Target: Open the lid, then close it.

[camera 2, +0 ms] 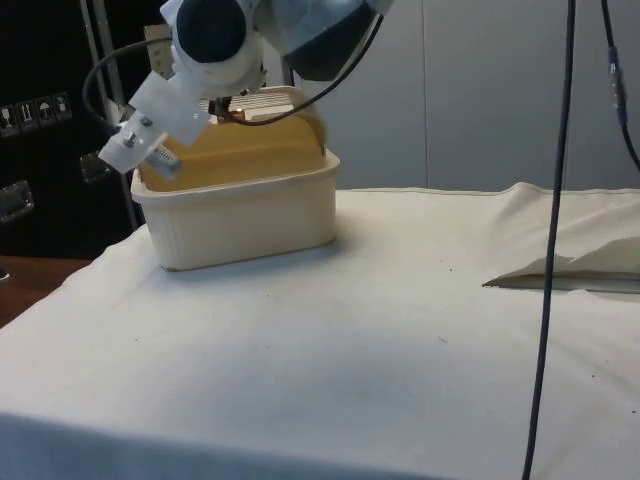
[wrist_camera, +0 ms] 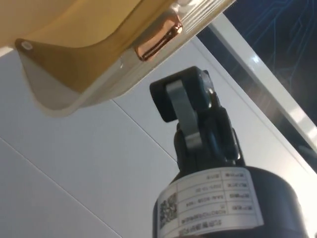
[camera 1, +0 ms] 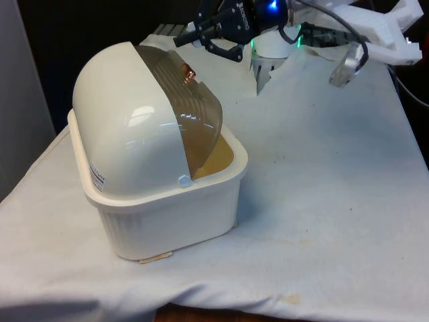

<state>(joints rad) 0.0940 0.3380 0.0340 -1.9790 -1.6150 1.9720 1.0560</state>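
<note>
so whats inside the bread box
Through the gap under the lid, only a tan floor of the bread box shows, nothing on it. The rest is covered by the lid.

Amber roll-top lid partly raised

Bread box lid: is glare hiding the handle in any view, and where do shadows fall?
Front view: a window-like highlight sits on the white dome and streaks the brown lid, but the copper handle reads clearly. Wrist view: handle glints, its outline intact. Side view: soft shadow under the bread box on the cloth.
</note>
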